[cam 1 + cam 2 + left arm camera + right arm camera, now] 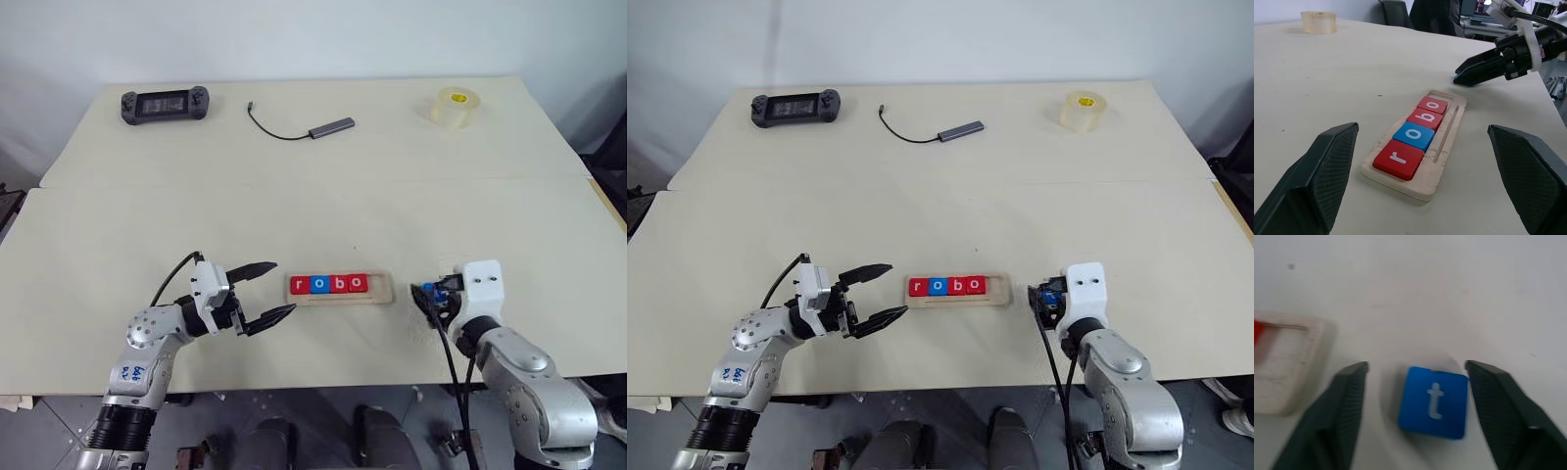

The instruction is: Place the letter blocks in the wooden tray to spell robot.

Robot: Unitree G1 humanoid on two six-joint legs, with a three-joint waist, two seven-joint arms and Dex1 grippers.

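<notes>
The wooden tray (339,289) lies near the front edge of the table (313,211), between the two arms. Four letter blocks sit in it in a row, touching one another: a red r (299,285), a blue o (318,285), a red b (338,284) and a red o (358,283), leaving the right end of the tray bare. The fifth block, the blue t (1434,402), rests flat on the table just to the right of the tray, apart from it.

The right gripper (1415,406) hangs low over that t block with its fingers spread to either side; from the wrist view there looks to be a gap between each finger and the block, though the picture is soft there, so I'd say it is released rather than pinching. The left gripper (265,292) sits just left of the tray, pointing toward it, jaws wide apart and holding nothing.

At the far side of the table are a handheld game console (165,104), a cable adapter (331,127) and a roll of tape (456,106)
</notes>
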